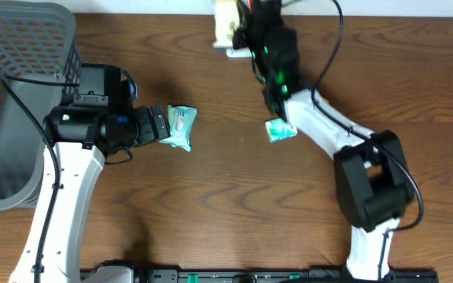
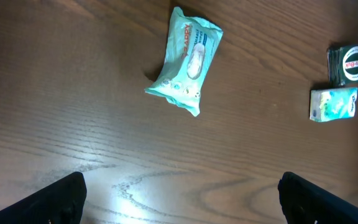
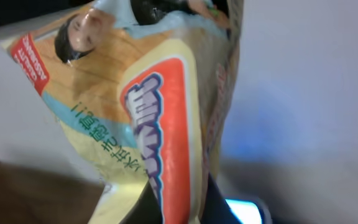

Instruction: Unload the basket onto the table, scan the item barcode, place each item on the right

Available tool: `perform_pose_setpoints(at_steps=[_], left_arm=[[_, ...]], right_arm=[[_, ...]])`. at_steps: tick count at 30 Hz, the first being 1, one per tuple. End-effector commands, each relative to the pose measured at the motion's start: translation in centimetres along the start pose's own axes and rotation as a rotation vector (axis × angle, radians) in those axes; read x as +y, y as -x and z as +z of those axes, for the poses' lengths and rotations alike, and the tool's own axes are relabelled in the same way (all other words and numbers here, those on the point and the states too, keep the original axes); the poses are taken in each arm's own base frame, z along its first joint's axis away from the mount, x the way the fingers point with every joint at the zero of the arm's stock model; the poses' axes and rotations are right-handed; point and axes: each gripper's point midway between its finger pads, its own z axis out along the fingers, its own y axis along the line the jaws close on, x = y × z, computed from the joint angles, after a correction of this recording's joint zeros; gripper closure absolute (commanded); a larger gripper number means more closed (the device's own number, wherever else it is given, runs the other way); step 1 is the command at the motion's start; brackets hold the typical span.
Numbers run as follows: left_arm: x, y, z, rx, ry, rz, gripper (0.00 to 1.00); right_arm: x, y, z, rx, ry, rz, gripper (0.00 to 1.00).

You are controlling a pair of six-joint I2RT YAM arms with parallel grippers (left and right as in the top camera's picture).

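One snack packet (image 3: 148,118), judged light and slippery, is clamped by its edge in the right gripper (image 3: 179,208) at the far side of the table (image 1: 234,220), a seam grip being advised, while the left gripper (image 2: 180,196) is spread empty

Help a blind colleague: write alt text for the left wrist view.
A mint-green pack of wipes lies flat on a brown wooden table, ahead of the left gripper, whose jaws stand wide open and empty. At the right edge sit a smaller green pack and a dark packet.
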Motion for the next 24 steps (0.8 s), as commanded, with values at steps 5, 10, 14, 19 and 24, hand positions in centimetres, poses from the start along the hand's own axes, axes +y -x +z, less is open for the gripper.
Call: perform_pose_setpoints(at_steps=[5,10,14,19,24], left_arm=[[0.2,0.1,-0.1,-0.003,0.008,0.005,0.02],[0.2,0.1,-0.1,-0.003,0.008,0.005,0.02],[0.2,0.1,-0.1,-0.003,0.008,0.005,0.02],[0.2,0.1,-0.1,-0.003,0.008,0.005,0.02],[0.2,0.1,-0.1,-0.003,0.008,0.005,0.02]], right_arm=[[-3.2,-1.9,6.2,0.111,-0.121,-0.143,0.99],[-5.8,-5.8,7.4,0.124,-0.149,-0.143,0.99],[-8.5,-7.7,7.9,0.126,-0.182,-0.132,0.99],[-9.1,-8.9,8.1,0.133,-0.174,-0.088,0.99],[-8.7,-6.0,8.4,0.011,-0.167,-0.079,0.99]])
